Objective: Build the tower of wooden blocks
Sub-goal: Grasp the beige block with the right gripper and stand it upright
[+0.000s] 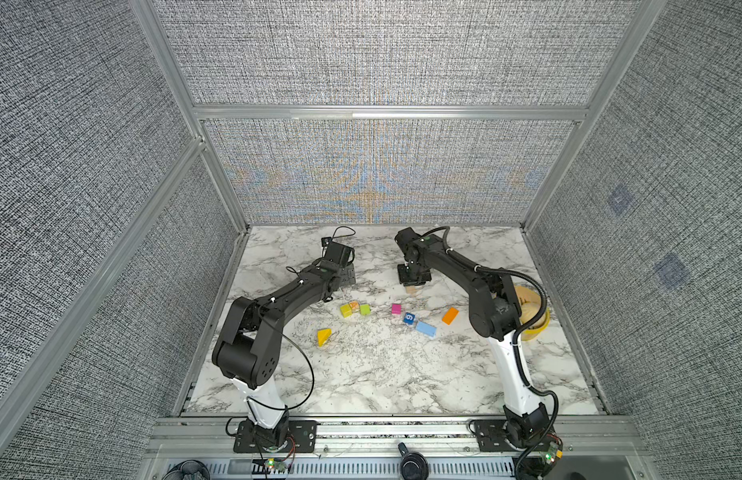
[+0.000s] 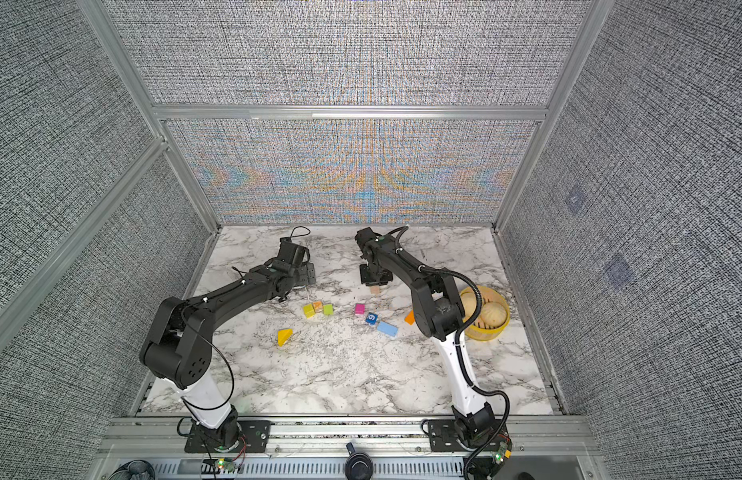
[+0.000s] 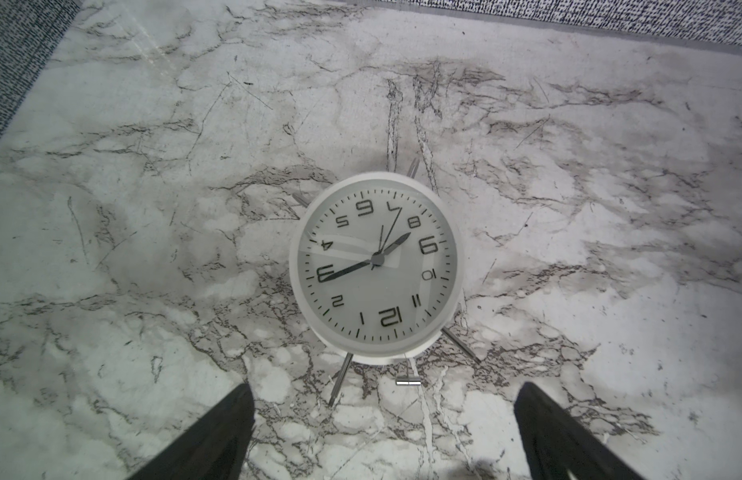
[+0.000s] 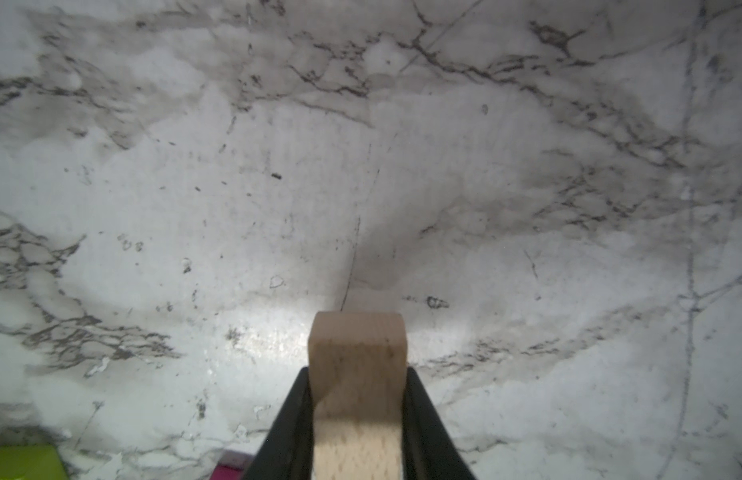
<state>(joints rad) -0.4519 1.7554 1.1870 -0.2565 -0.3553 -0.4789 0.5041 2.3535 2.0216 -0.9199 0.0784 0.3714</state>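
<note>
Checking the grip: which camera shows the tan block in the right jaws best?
The right wrist view: the tan block fills the foreground, clamped between both jaws. Both top views show only its tip below the right jaws; the left wrist view misses it.

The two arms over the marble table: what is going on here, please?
The right gripper holds a tan wood block down near the table, beyond the loose coloured blocks. The left gripper hangs open over a white clock, holding nothing. No tower stands yet: the blocks lie scattered.
</note>
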